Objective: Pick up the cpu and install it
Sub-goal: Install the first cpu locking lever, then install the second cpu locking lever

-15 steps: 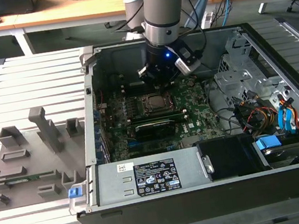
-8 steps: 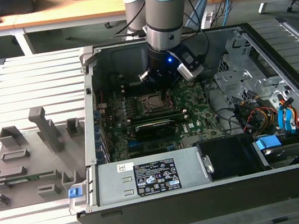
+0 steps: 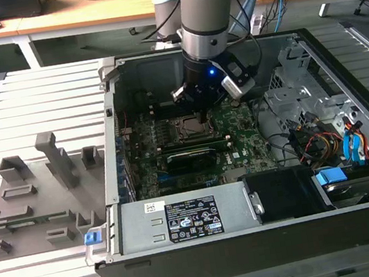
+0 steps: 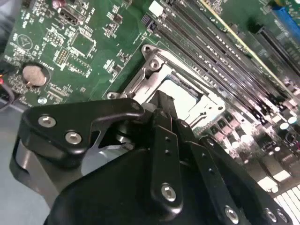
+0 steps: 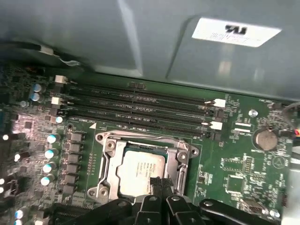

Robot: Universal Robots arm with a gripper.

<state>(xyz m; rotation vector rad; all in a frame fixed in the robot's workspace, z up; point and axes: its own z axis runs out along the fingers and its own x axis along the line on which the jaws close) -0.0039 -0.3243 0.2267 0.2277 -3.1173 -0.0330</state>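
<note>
CPU placement is the whole question here, and it turns on how the gripper (image 5: 157,187) stands over the socket frame (image 5: 140,168). The dark fingertips (image 5: 158,183) come together at one edge of the cpu (image 5: 140,168), seemingly touching it; whether they pinch the chip or merely rest against it I cannot tell. The chip is square, so it has no long axis to speak of; it lies flat inside the metal frame, its sides parallel to the frame's. In the exterior view, the gripper (image 3: 200,113) hangs straight down from the single arm into the open computer case (image 3: 366,222), and the socket (image 3: 189,129) sits directly beneath it, a shade toward seven o'clock. Moving outward in the first wrist view, the memory slots (image 5: 140,110) run as a parallel bank beside the frame, and a coin cell battery (image 5: 263,139) sits on the green motherboard (image 5: 234,168) well apart from the socket. In the exterior view, the grey slotted tray (image 3: 36,197) lies outside the case at about nine o'clock from the gripper, well apart.
</note>
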